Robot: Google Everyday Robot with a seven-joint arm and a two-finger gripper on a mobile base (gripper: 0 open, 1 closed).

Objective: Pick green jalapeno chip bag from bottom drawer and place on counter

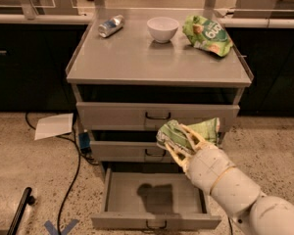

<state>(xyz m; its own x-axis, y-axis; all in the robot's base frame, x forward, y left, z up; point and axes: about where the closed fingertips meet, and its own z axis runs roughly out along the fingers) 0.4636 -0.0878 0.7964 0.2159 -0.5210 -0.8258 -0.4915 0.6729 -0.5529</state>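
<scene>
End effector (180,139) holds chip bag (208,129) above bottom drawer (125,197), before counter (137,58).

The gripper (175,137), clamped on the green jalapeno chip bag (206,129), hangs at centre right, below the counter (137,65) edge. The counter's front and middle are free. A can (110,26), white bowl (162,29) and large green bag (208,35) line its rear, at the top of the frame.

white bowl (162,28), silver can (110,26) on its side, large bright green bag (207,35), paper sheet (54,126) and black cable (73,175) on speckled floor (19,175)
</scene>
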